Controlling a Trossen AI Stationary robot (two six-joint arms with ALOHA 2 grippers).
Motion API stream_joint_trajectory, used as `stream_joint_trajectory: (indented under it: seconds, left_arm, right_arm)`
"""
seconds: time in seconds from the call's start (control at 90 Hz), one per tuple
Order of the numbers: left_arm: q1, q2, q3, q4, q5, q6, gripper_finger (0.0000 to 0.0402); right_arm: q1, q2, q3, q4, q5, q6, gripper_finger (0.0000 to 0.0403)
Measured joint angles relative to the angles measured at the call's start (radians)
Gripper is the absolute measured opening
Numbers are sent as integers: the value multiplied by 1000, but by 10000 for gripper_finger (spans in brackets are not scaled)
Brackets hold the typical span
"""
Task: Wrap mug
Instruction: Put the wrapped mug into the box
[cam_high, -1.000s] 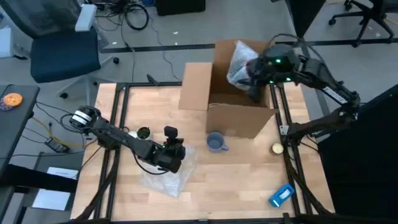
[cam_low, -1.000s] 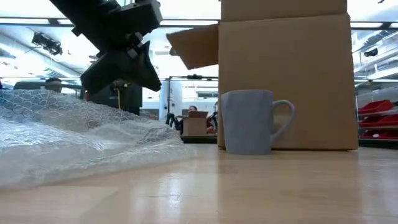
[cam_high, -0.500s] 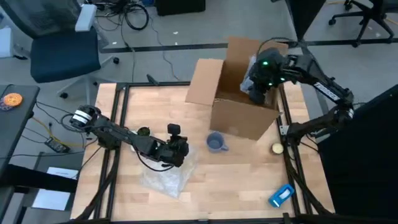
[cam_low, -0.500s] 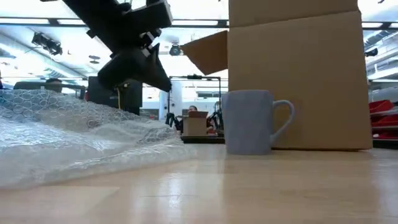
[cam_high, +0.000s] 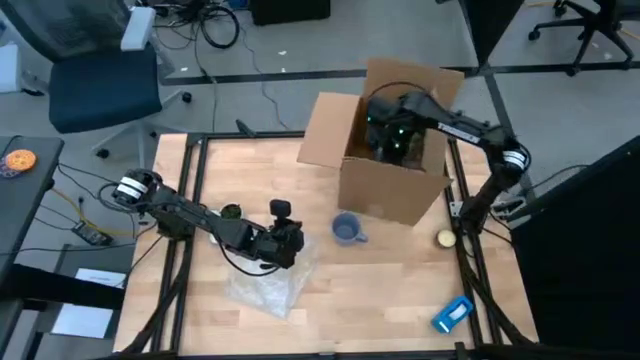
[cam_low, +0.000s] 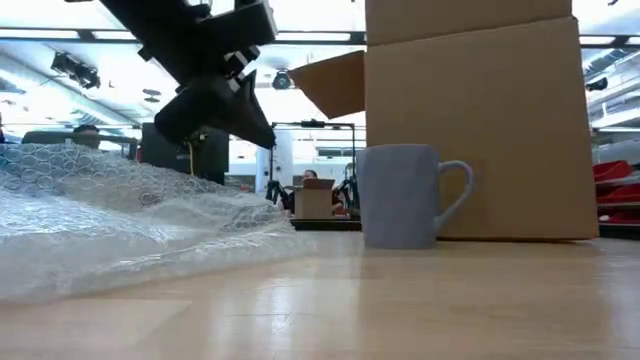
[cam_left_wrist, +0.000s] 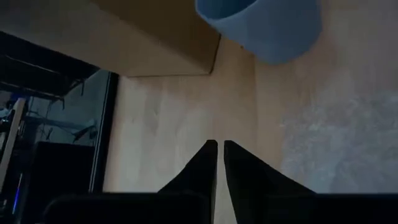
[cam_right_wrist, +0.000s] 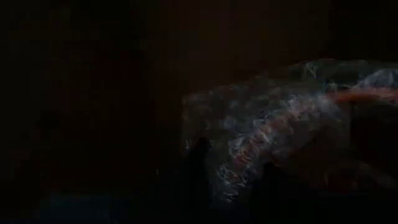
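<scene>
Blue mug stands upright on the table, centre of the high view, just in front of the cardboard box, handle toward frame right in the low view. Bubble wrap lies lower left of the mug, near but apart.

Left gripper hovers over the wrap's upper edge, left of the mug, clearly the nearer arm. Left wrist view: its fingers are almost together, thin slit between them, nothing held; the mug lies straight ahead of the tips, box corner beside it. So the mug is forward of the jaws and toward frame right in the high view; its long axis is vertical. The next reach likely runs straight along that line.

Right gripper is down inside the box, upper centre-right. Right wrist view is dark, shows only a bubble-wrapped bundle close ahead; can't tell whether those jaws are open or gripping it.

Low view alone shows the left gripper off the table, above the wrap. The high view alone shows the right arm in the box.
</scene>
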Motion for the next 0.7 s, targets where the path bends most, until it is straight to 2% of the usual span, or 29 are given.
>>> stream_joint_trajectory:
  seconds: [0.367,0.7]
  left_arm:
    - [0,0,1,-28,0,-27,15]
    - [-7,0,4,-111,-11,-55,15]
  right_arm:
    - [-37,14,-36,45,-10,24,13]
    - [-50,14,-231,100,-46,81,12]
